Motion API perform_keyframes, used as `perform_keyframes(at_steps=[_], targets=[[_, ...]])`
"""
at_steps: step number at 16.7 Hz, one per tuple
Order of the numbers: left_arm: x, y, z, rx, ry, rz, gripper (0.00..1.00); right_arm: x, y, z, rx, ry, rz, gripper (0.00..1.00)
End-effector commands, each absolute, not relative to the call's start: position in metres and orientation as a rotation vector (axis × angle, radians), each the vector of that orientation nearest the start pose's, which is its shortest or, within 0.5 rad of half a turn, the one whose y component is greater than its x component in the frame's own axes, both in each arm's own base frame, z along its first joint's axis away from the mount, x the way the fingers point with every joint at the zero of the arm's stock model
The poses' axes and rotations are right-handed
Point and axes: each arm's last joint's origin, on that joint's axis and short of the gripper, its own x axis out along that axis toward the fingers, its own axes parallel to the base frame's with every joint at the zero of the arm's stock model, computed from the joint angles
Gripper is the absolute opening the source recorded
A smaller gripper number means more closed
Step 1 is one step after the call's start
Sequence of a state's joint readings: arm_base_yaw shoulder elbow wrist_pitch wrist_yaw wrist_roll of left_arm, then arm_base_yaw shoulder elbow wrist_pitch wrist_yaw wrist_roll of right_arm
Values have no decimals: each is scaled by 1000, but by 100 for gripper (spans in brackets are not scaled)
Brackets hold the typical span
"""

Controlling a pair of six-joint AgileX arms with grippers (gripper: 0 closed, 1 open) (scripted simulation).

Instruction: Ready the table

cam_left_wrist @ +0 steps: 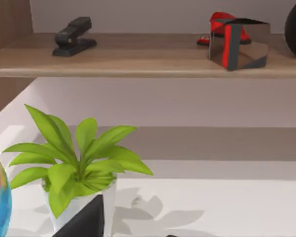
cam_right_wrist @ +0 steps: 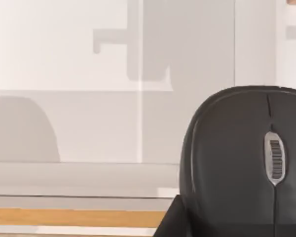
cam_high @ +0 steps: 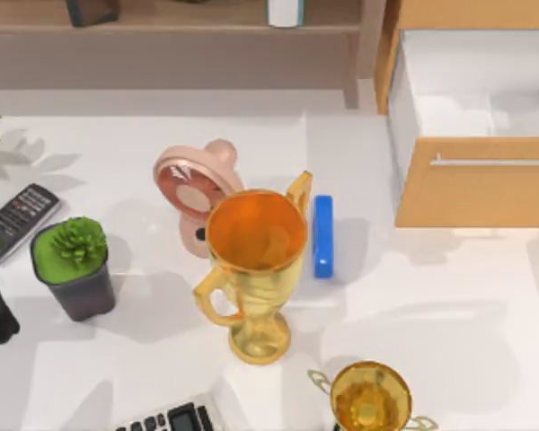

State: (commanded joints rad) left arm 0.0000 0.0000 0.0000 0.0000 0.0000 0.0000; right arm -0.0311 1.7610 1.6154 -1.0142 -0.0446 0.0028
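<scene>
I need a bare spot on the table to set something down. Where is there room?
The table lies bare between the open drawer and the small trophy. Around the big trophy it is crowded: pink fan, blue block, potted succulent.

A brown wooden shelf (cam_high: 171,22) runs along the far edge of the scene, its board carried by an upright post at its right end. From the left wrist view the same shelf (cam_left_wrist: 138,61) spans the width as a flat plank with a pale wall (cam_left_wrist: 153,15) behind it and a band of shadow beneath. To the right of the shelf stands a light wooden drawer unit (cam_high: 472,184), its drawer pulled open to show a white inside and a thin metal handle (cam_high: 494,162) across the front panel. Light falls from above, laying soft grey shadows across the white surface.
</scene>
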Motion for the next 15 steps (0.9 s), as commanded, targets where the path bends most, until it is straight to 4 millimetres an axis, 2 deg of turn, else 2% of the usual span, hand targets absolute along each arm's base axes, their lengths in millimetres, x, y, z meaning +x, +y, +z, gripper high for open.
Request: perform_keyframes(at_steps=[5,11,15], targets=[[106,-1,160,0,0,0,100,301,-22,271,94,1207,-37,0],[106,-1,160,0,0,0,100,225,-24,216,93,1330,-54,0],[106,-1,160,0,0,0,100,185,-18,180,51,1410,-29,0]])
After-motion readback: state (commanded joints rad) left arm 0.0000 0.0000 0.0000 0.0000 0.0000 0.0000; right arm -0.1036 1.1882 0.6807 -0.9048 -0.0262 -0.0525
